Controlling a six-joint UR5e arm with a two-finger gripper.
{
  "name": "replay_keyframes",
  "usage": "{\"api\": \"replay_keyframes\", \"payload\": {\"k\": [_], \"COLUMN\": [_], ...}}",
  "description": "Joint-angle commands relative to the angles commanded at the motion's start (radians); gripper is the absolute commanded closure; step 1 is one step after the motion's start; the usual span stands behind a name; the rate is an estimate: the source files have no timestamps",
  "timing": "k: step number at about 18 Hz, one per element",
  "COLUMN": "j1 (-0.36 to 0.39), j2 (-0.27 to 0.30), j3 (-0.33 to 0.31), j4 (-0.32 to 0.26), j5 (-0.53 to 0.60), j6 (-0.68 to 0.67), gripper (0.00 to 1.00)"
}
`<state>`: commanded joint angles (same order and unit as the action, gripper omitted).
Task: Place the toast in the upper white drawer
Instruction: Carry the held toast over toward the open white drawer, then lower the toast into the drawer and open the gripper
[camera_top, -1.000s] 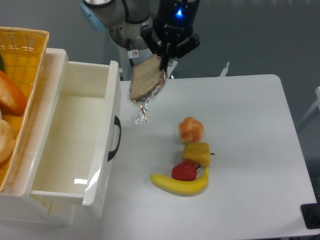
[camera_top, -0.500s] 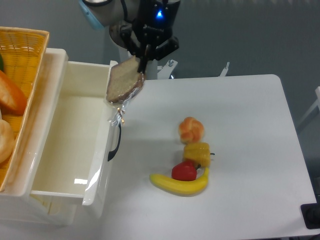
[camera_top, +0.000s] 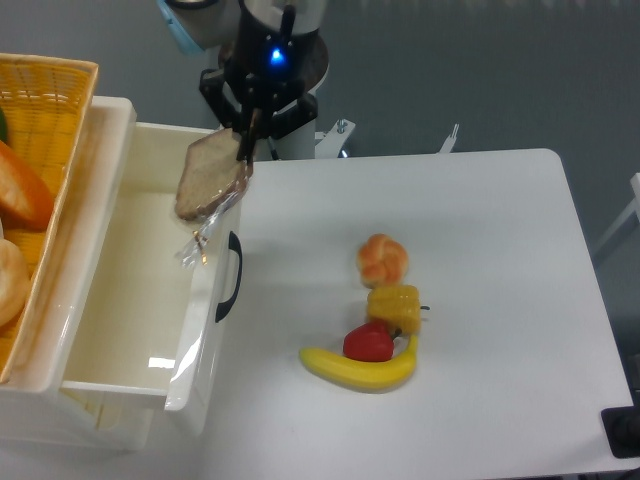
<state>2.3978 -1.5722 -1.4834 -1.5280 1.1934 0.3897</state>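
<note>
Carrying the toast (camera_top: 211, 180) by its top edge, my gripper (camera_top: 246, 142) has its fingers pinched on the wrapped slice so it hangs freely, with the twisted plastic tail dangling below. It's in the air right over the front wall of the upper white drawer (camera_top: 205, 330), at the far end above the black handle (camera_top: 232, 276), so I'd guess a bit more leftward travel before letting go. Bun (camera_top: 382, 258), pepper (camera_top: 394, 306) and banana (camera_top: 360, 369) sit well off to the right, out of the way

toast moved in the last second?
Yes. The toast, held by the gripper, has gone left from over the table to above the front wall of the upper white drawer.
</note>
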Motion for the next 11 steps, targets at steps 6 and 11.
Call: {"api": "replay_keyframes", "payload": {"k": [6,11], "j1": [-0.045,-0.045], "j2": [-0.04,-0.042], "j3": [0.0,-0.002], "j4": [0.042,0.048], "j5": [0.005,0.006], "j6": [-0.022,-0.003], "gripper": [1.0,0.65]}}
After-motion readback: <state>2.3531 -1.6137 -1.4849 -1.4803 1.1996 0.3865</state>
